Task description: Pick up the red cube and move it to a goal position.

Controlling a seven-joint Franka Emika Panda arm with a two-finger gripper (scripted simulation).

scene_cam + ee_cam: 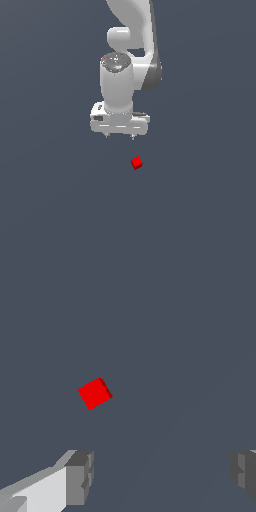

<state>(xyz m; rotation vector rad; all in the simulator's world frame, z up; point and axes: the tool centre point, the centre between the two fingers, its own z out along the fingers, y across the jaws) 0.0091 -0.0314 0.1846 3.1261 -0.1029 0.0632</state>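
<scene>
The red cube [136, 163] is a tiny bright red block lying on the dark grey floor, below and slightly toward the exterior view's right of my gripper. My white gripper [119, 135] hangs above the floor, pointing down, apart from the cube. In the wrist view the cube [94, 393] lies beyond the fingertips [80, 476], rotated at an angle, outside the gap between them. The gripper [162, 473] is open wide and holds nothing.
The dark grey floor [200, 200] stretches flat in every direction with no other objects on it. The white arm [132, 45] rises behind the gripper toward the top of the exterior view.
</scene>
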